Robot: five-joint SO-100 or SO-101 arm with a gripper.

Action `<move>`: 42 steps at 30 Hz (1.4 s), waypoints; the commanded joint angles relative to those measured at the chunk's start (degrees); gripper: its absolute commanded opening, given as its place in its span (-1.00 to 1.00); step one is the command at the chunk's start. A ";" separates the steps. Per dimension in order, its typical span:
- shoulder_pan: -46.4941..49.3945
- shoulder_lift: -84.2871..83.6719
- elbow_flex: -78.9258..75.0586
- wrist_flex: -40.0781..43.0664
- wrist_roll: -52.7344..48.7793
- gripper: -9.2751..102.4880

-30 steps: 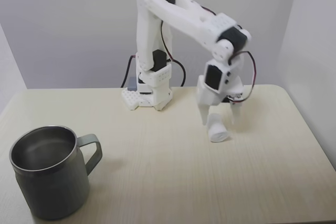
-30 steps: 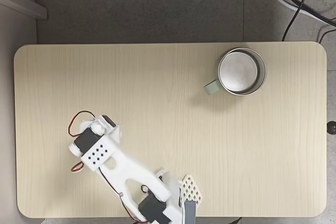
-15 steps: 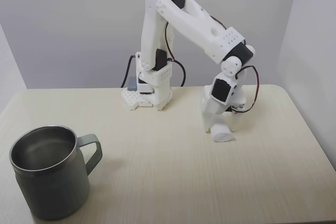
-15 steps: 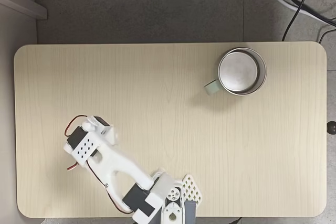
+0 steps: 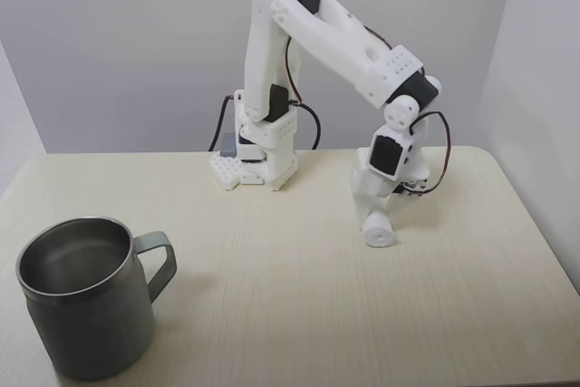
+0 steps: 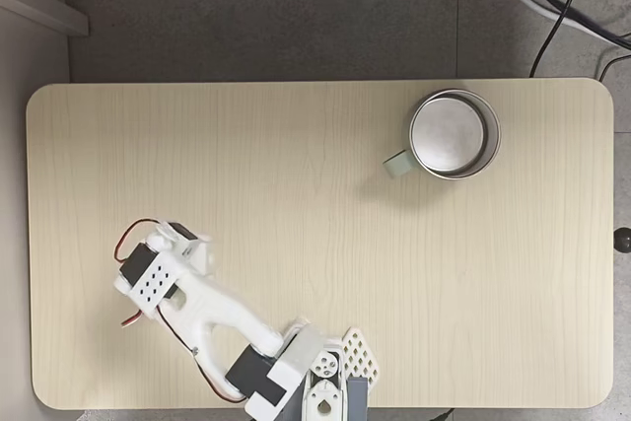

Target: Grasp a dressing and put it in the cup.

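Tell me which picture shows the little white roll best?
The fixed view from the front: the dressing lies on the table under the tool. In the fixed view from above, the arm covers that spot.

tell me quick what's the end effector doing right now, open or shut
End effector: down at the gauze roll on the table; shut or open cannot be told.

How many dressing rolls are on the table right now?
1. The dressing lies on the table right under the gripper, at the right in the side fixed view, far from the cup. From above, the arm hides it.
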 commanded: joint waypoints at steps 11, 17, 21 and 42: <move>-1.67 -17.40 16.88 19.34 2.99 -0.84; 0.53 -23.12 28.74 30.06 2.72 -0.84; 3.16 -25.84 37.00 36.74 1.32 -0.84; 61.52 -28.56 45.09 25.84 -2.99 -0.84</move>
